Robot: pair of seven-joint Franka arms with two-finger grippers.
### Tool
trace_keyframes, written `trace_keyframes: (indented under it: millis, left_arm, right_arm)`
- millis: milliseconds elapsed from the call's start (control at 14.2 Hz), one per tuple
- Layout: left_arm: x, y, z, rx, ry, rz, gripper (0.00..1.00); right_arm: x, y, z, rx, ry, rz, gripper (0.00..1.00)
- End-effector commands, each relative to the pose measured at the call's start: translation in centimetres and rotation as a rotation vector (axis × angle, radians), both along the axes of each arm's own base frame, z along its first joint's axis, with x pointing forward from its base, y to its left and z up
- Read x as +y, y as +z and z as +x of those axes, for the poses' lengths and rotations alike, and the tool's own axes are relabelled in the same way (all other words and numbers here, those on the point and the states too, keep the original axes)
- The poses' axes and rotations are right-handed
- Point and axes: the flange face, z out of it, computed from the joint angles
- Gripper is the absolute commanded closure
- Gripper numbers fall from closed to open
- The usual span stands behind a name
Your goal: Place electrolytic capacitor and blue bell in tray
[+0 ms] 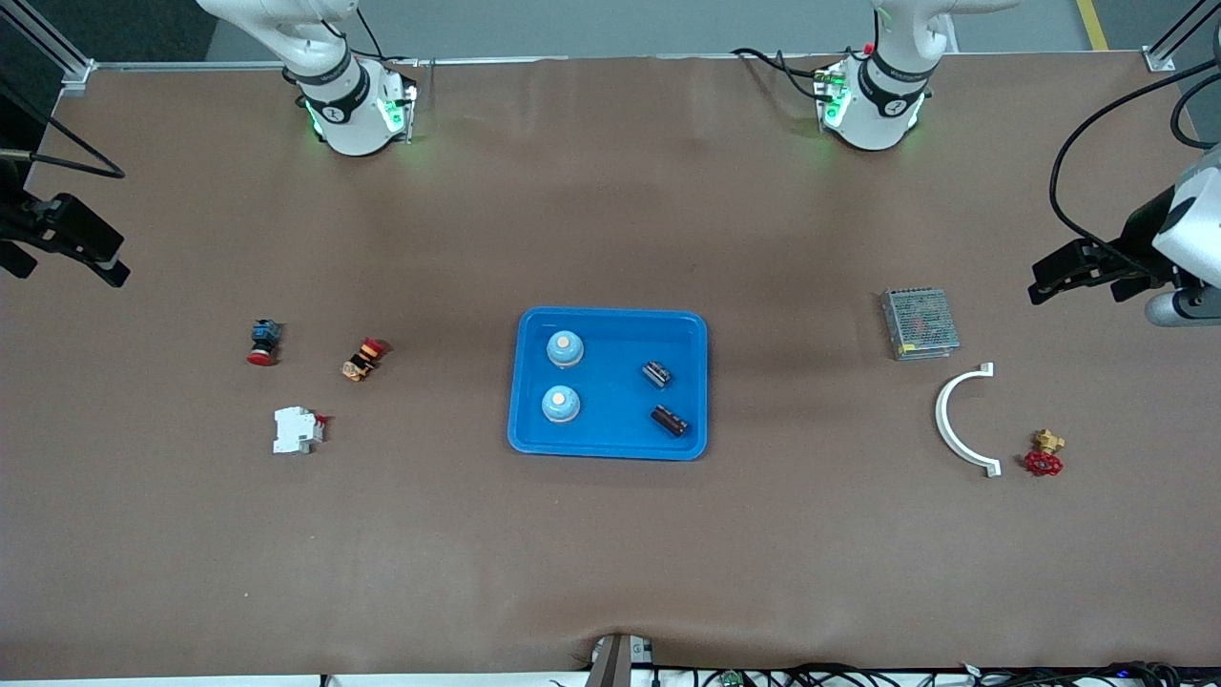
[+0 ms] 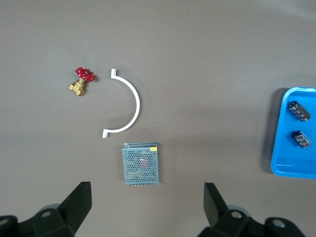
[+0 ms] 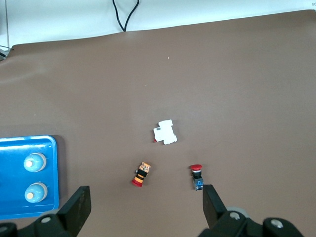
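We see bells [image 1: 564, 349] and capacitors [image 1: 655, 373] in tray [image 1: 610, 319] | left gripper [image 2: 145, 197] and right gripper [image 3: 143, 200] wide, empty, well apart from it at the table's two ends | nothing nearby to grab.

Robotics lab, by the look: two white Franka arms [image 1: 348, 100] bolted along a brown-covered bench [image 1: 610, 572], cables [image 1: 858, 676] along its edge, aluminium frame posts at the corners, misc. industrial parts laid out, e.g. mesh-cased power supply [image 1: 919, 323], brass valve w/ red handwheel [image 1: 1045, 453].
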Motion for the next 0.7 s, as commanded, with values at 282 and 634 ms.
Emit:
trace_keyframes:
  millis: [282,634]
  left_arm:
    - [0.34,0.06,0.05,0.009,-0.01,0.054,0.0]
    - [0.43,0.05,0.06,0.009,-0.01,0.054,0.0]
  right_arm:
    - [0.25,0.04,0.1,0.002,-0.021,0.034,0.0]
    - [0.07,0.14,0.07,-0.001,-0.022,0.032,0.0]
